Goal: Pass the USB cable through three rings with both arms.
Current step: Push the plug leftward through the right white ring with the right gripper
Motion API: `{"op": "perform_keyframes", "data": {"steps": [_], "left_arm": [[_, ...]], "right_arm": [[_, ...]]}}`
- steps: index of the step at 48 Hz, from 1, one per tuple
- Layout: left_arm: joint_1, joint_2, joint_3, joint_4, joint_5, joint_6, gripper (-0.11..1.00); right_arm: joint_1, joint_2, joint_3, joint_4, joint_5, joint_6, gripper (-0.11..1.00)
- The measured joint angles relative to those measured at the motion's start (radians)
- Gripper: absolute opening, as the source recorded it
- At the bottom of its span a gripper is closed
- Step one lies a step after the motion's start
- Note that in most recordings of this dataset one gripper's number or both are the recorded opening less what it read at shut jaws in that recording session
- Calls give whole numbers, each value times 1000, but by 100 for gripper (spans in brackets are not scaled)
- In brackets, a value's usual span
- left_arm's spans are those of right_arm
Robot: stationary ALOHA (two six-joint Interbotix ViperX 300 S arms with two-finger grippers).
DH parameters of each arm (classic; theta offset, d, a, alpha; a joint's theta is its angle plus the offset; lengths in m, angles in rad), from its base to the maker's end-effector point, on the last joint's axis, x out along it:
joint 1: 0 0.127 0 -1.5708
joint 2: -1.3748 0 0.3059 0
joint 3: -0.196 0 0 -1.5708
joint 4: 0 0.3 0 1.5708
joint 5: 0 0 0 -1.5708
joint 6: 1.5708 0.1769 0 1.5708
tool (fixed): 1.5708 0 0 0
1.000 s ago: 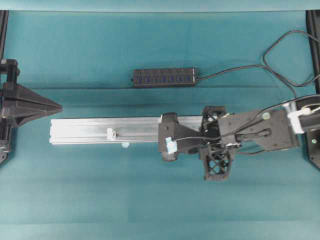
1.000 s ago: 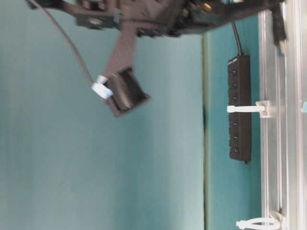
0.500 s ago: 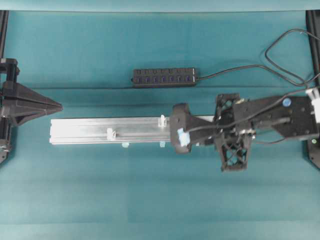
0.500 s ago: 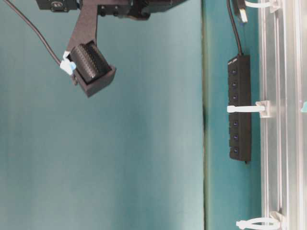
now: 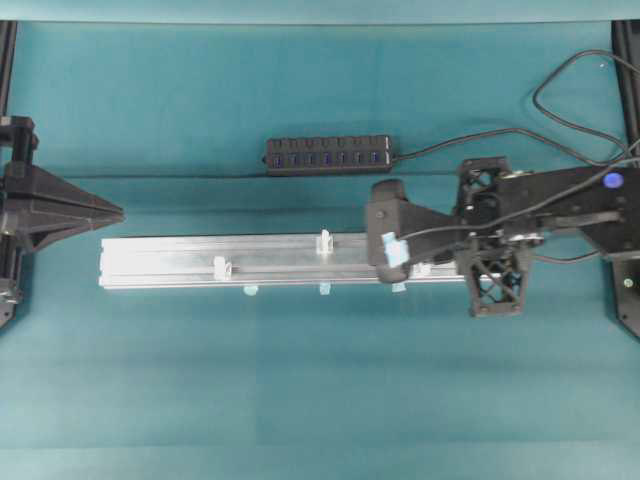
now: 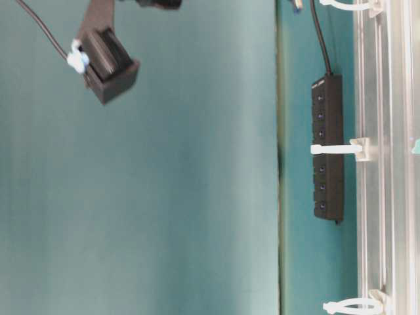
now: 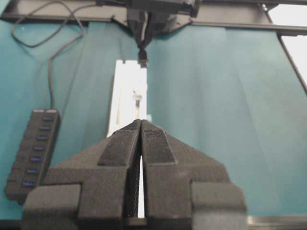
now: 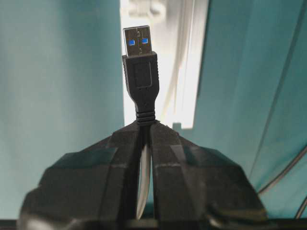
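Note:
My right gripper (image 8: pixel 145 125) is shut on the USB cable just behind its black plug (image 8: pixel 140 72), which points along the silver rail (image 8: pixel 187 57) toward a blurred white ring (image 8: pixel 144 7). In the overhead view the fingertips and plug are hidden under the right wrist camera (image 5: pixel 388 238), over the rail's right part. Two rings (image 5: pixel 222 268) (image 5: pixel 324 242) stand free on the rail (image 5: pixel 170 260). All three show in the table-level view (image 6: pixel 341 5) (image 6: pixel 336 149) (image 6: pixel 348 306). My left gripper (image 5: pixel 115 212) is shut and empty, off the rail's left end (image 7: pixel 140 122). The plug (image 7: pixel 143 60) faces it from far off.
A black multi-port hub (image 5: pixel 328 155) lies behind the rail, its cable (image 5: pixel 450 145) running right into loops by the right arm's base. Small light-blue tape tabs (image 5: pixel 250 290) sit along the rail's front edge. Teal cloth (image 5: pixel 300 400) covers the table.
My right arm has drawn back to the right along the rail with the plug, uncovering the middle ring. The left arm has not moved.

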Motion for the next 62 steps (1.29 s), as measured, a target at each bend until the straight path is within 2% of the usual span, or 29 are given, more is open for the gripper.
{"op": "perform_keyframes", "data": {"steps": [16, 23, 31, 43, 62], "left_arm": [[2, -2, -6, -2, 0, 0, 2], [0, -2, -8, -2, 2, 0, 2], [2, 0, -11, -2, 2, 0, 2], [14, 0, -20, -2, 2, 0, 2], [15, 0, -23, -2, 2, 0, 2]], "right_arm": [[-3, -141, 107, -2, -3, 5, -8], [-3, -192, 155, -2, -21, 35, -8], [-3, -232, 207, -2, -106, 80, -8], [-5, -244, 255, -2, -181, 87, -8], [-5, -192, 296, 0, -307, 89, -8]]}}
